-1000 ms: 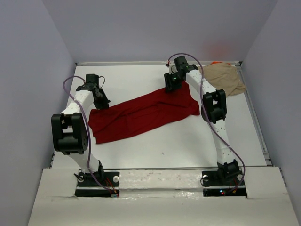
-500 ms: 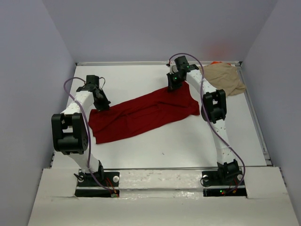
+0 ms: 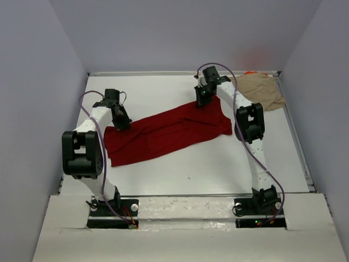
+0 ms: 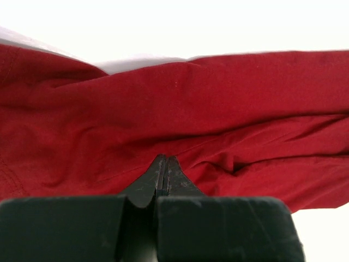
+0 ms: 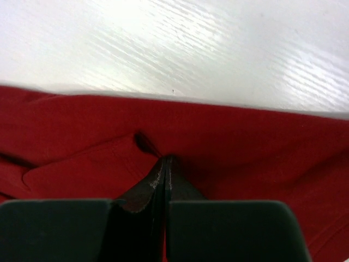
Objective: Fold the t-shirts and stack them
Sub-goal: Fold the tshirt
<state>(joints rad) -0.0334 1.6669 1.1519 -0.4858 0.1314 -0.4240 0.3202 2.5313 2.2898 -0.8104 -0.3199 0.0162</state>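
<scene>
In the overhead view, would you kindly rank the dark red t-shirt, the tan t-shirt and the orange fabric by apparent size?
1. dark red t-shirt, spread out
2. tan t-shirt, bunched up
3. orange fabric, only a sliver showing

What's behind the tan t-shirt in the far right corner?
A sliver of orange fabric shows past the far edge of the tan t-shirt; how much more lies beneath is covered.

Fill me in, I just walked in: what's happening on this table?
Two robot arms have a red shirt, spread out but rumpled on the white table, not yet folded. The left jaws are shut and empty above its left end, the right jaws pinch its far right edge. A tan shirt sits bunched in the far right corner, orange cloth peeking behind it.
</scene>
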